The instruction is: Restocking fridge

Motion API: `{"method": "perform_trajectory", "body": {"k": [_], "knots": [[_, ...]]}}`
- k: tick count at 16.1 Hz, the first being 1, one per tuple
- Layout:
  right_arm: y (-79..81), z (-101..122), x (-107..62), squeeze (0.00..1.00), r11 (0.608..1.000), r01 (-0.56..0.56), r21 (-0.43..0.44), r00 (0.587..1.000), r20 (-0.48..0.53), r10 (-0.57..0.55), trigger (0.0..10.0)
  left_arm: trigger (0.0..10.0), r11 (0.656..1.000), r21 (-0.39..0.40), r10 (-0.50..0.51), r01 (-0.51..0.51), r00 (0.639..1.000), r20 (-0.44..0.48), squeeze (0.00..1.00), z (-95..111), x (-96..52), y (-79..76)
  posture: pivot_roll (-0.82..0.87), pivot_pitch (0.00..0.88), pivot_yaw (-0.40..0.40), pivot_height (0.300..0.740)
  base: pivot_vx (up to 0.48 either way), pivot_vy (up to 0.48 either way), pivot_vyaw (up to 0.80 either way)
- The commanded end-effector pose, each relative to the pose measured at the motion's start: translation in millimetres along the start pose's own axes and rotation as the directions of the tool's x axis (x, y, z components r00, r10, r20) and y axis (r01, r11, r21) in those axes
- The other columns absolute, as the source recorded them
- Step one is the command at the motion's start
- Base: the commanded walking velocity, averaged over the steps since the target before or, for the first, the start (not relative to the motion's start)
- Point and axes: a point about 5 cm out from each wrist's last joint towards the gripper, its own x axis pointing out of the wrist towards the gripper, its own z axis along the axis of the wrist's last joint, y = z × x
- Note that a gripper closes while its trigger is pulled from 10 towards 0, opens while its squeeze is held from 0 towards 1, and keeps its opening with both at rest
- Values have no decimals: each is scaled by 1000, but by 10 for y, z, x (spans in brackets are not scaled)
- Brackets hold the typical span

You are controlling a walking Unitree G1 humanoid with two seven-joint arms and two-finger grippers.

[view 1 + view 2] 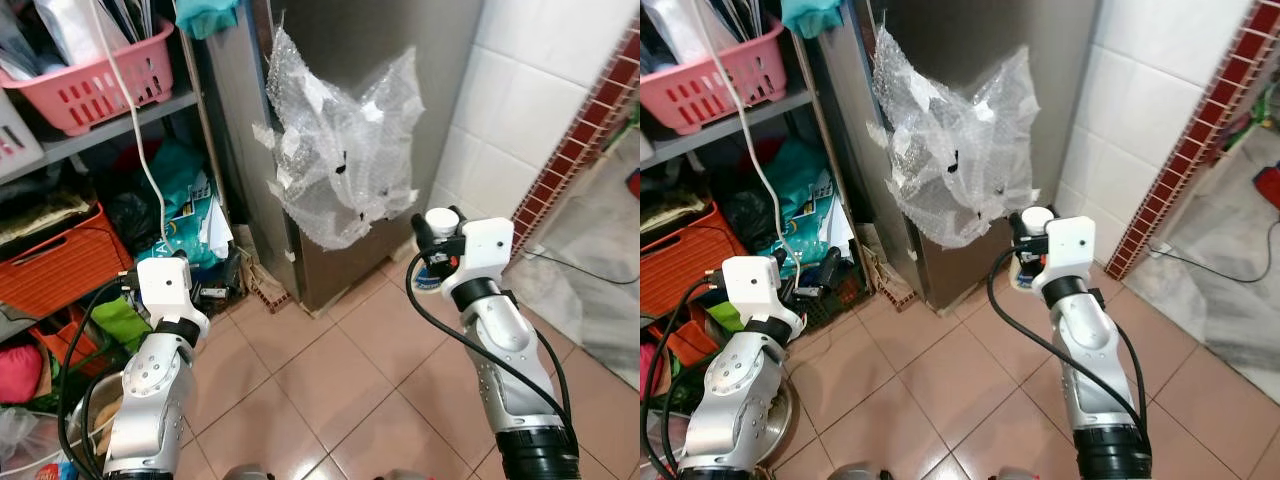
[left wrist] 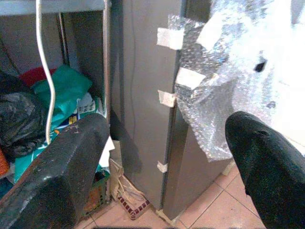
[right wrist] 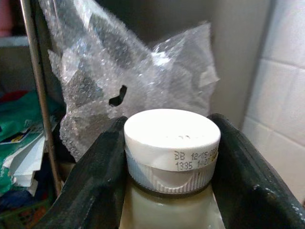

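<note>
**Cluttered corner by a tiled wall**

Terracotta floor tiles (image 1: 330, 390) run to a white tiled wall (image 1: 520, 90) with a red-brick border (image 1: 580, 130). A metal shelf (image 1: 110, 125) carries a pink basket (image 1: 95, 80); an orange crate (image 1: 60, 260) sits beneath.

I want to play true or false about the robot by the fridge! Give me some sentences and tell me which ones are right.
1. The right gripper holds a bottle with a white cap. True.
2. The fridge door stands wide open. False: it is shut, and bubble wrap is taped across its front.
3. The left gripper is open and holds nothing. True.
4. The basket on the shelf is blue. False: it is pink.
5. The floor is covered in carpet. False: it is laid with reddish tiles.
</note>
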Motion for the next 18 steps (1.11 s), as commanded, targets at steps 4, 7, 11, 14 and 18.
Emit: {"method": "perform_trajectory", "body": {"k": [4, 7, 11, 14, 18], "knots": [[28, 93, 68, 0, 1000, -15, -2, 999, 45, 15, 10000, 10000, 1000, 5, 10, -10, 1000, -7, 0, -11, 0, 38, 42, 47, 28, 740, 362, 314, 0], [27, 93, 70, 0, 1000, -16, -1, 999, 47, 16, 10000, 10000, 1000, 9, 2, -1, 1000, -9, 0, -15, 2, 30, 42, 47, 29, 740, 359, 320, 0], [30, 96, 75, 0, 1000, -15, -1, 999, 48, 15, 10000, 10000, 1000, 11, -10, 10, 1000, -13, 0, -22, 12, 16, 38, 51, 30, 740, 356, 322, 0], [11, 93, 71, 0, 1000, -2, -5, 999, 50, 2, 10000, 10000, 999, 22, -28, 29, 999, -33, 0, -47, 24, -5, 38, 51, 30, 740, 0, 0, 0], [14, 97, 79, 0, 1000, 0, -8, 999, 51, 1, 10000, 10000, 987, 105, -121, 124, 992, -34, 0, -13, 71, -32, 39, 52, 27, 740, 0, 0, 0]]}}
